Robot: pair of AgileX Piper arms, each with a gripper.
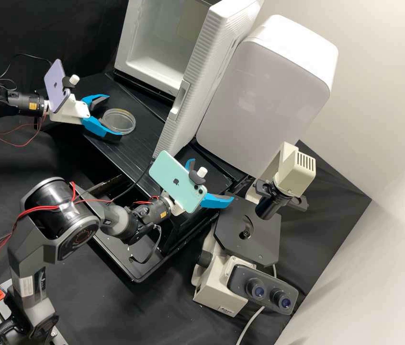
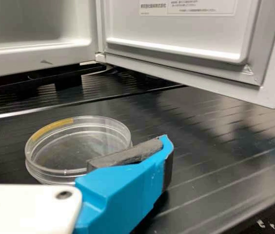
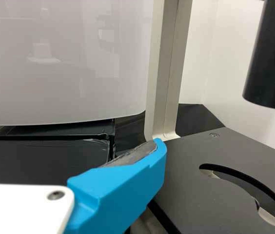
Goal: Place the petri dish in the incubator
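Two arms work over the black table (image 1: 130,148), with a white microscope (image 1: 241,282) standing closest to the camera. The right end effector (image 1: 211,184) hangs at the edge of the microscope's black stage (image 1: 248,230). Its blue fingers (image 3: 127,180) are spread and hold nothing, one of them poised just above the stage plate.

Farther back, the left end effector (image 1: 109,117) sits low over the table with its fingers also spread. The petri dish (image 1: 118,120) lies flat on the table between the fingertips, close against the lower finger (image 2: 127,180). The fingers are not pinching the dish. It is clear and lidded, with a yellowish strip along one part of its rim.

Beyond the dish stands the white incubator (image 1: 164,43). Its thick door (image 1: 264,96) is swung wide open and the chamber faces the dish, which is still outside it.
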